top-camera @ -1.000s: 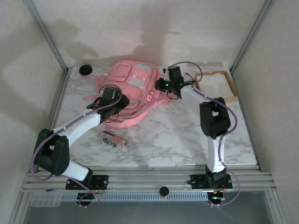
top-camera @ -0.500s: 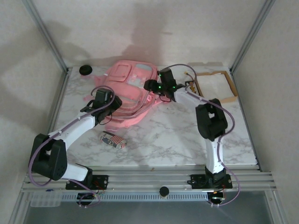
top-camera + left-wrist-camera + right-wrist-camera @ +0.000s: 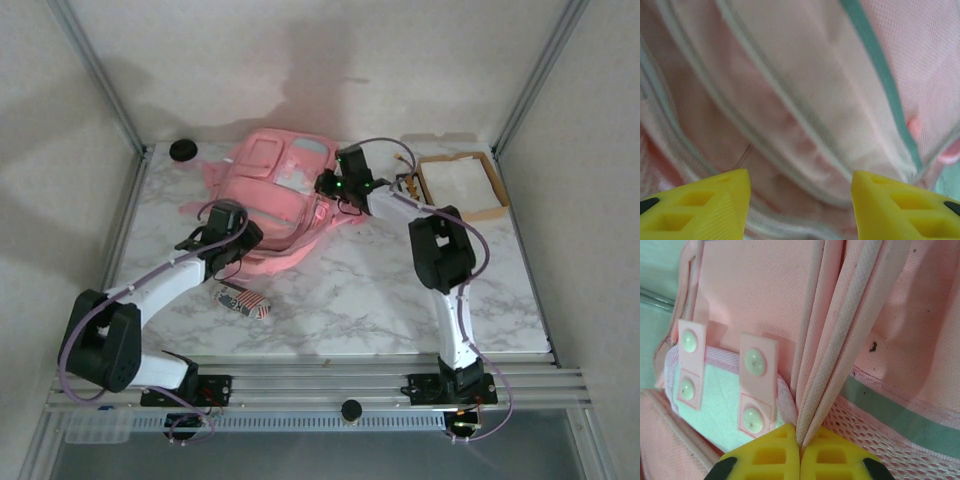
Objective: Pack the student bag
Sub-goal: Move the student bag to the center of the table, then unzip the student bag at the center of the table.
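The student bag (image 3: 268, 185), pink with pale grey-blue panels, lies at the back middle of the table. My right gripper (image 3: 323, 184) is at its right edge. In the right wrist view that gripper (image 3: 800, 441) is shut on the bag's pale pink webbing straps (image 3: 840, 340), beside a mesh side pocket and snap tabs (image 3: 756, 385). My left gripper (image 3: 240, 236) is over the bag's near left side. In the left wrist view its yellow fingers (image 3: 715, 200) stand apart, open, just above the bag's zip seams (image 3: 790, 115).
A shallow brown cardboard box (image 3: 498, 190) sits at the back right. A small stars-and-stripes case (image 3: 241, 299) lies on the marble near the left arm. A black round object (image 3: 183, 150) is at the back left corner. Metal frame posts flank the table.
My right gripper moved slightly left at the bag's right edge and is still shut. My left gripper drew slightly back toward the bag's near left edge.
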